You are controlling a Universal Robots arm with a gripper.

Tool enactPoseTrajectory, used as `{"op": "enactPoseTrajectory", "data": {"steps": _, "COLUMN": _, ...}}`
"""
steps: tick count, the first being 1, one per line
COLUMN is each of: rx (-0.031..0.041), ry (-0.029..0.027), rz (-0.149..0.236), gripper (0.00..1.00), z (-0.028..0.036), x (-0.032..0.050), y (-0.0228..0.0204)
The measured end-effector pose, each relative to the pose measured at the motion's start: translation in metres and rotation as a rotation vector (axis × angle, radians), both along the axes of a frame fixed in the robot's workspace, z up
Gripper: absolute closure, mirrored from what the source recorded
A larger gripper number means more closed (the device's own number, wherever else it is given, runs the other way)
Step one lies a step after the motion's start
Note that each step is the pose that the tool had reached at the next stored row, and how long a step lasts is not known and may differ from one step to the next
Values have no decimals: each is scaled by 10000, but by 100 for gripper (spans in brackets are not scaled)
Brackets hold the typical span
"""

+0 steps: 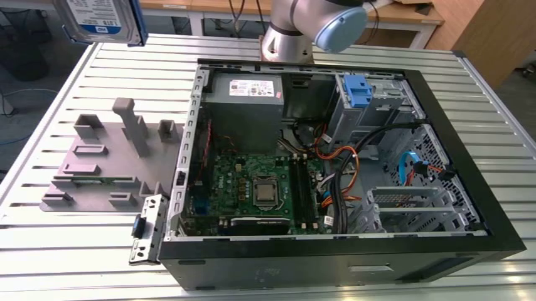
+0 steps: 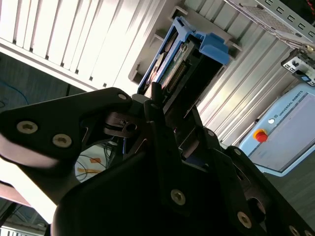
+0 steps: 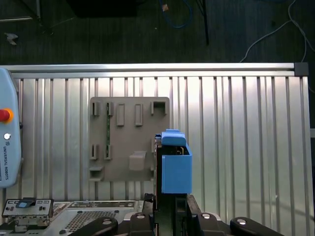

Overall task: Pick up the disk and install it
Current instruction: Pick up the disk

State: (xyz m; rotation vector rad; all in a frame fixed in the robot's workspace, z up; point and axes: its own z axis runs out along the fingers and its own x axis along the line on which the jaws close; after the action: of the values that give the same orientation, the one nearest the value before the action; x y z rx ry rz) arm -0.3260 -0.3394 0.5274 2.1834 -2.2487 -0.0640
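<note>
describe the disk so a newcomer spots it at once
Start at the open black computer case on the slatted metal table. Beyond its corner, high at the exterior view's left, the gripper holds the flat silver disk aloft. Its white-and-blue label and blue frame mark it out.

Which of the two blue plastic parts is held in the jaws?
The blue frame round the disk, up above the table; the other, a blue clip, sits inside the computer case.

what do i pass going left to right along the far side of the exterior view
the disk, up off the table → grey power supply box → tall blue clip
</note>
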Motion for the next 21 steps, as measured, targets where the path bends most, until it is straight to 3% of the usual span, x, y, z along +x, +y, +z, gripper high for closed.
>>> {"op": "enactPoseTrajectory", "data": {"steps": 21, "rx": 0, "ry": 1, "rz": -1, "gripper": 65, "z": -2, "x": 398, "y": 0}}
